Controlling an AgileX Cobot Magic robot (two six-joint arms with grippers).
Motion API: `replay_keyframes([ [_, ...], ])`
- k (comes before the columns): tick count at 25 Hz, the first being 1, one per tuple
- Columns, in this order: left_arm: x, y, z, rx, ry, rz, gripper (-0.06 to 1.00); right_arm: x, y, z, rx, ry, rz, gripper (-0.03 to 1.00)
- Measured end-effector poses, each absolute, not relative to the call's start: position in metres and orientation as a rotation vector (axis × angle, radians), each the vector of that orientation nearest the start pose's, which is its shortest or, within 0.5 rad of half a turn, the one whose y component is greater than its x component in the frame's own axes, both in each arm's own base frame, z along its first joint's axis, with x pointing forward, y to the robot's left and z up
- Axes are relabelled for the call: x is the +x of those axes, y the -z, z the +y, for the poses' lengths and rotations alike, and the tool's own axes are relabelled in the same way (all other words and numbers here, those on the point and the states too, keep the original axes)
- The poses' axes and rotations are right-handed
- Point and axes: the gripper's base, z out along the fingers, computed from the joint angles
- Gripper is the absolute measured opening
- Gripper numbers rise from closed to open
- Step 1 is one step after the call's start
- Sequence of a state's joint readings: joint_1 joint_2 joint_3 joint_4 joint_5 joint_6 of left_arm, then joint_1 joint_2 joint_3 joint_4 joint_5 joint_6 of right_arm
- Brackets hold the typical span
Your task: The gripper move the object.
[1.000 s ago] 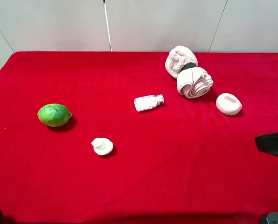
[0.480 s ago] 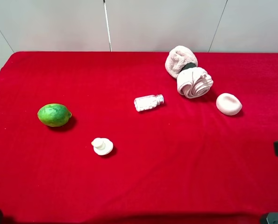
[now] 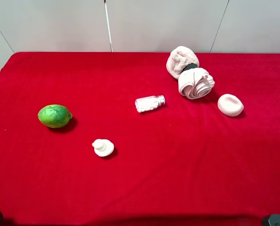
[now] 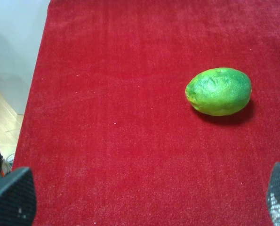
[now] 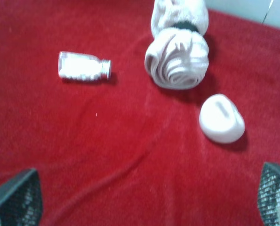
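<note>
The pale pink fluffy towel (image 3: pixel 189 72), rolled into two joined lumps with a dark piece between, lies at the back right of the red table (image 3: pixel 177 165). It also shows in the right wrist view (image 5: pixel 177 54), far ahead of my right gripper (image 5: pixel 144 197). The right gripper's black fingertips (image 5: pixel 15 197) stand wide apart and hold nothing. My left gripper (image 4: pixel 144 197) is also open and empty, high over the cloth with a green lime (image 4: pixel 219 91) ahead of it. Neither gripper shows in the exterior high view.
A small smooth pink oval lump (image 3: pixel 230 104) lies right of the towel. A clear bottle of white pills (image 3: pixel 149 103) lies on its side near the middle. The lime (image 3: pixel 54 116) is at the left, and a small white piece (image 3: pixel 103 147) is in front of the middle.
The black part of the right arm at the right edge of the exterior high view has drawn back out of the frame. The objects on the table have not moved.
</note>
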State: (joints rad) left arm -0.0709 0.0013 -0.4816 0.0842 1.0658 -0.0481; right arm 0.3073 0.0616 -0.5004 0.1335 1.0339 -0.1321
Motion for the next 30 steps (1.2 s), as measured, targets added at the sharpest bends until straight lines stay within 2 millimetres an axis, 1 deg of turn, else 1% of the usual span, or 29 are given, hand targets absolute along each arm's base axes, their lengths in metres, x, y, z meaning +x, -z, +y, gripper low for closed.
replay_keyframes([
  [5, -0.0025, -0.272, 0.0069, 0.02, -0.028, 2.066, 0.97, -0.0078, -0.2801, 0.0085, -0.443, -0.271, 1.967, 0.69],
  [30, -0.0025, -0.272, 0.0069, 0.02, -0.028, 2.066, 0.97, -0.0079, -0.2798, 0.0081, -0.437, -0.27, 1.968, 0.69],
])
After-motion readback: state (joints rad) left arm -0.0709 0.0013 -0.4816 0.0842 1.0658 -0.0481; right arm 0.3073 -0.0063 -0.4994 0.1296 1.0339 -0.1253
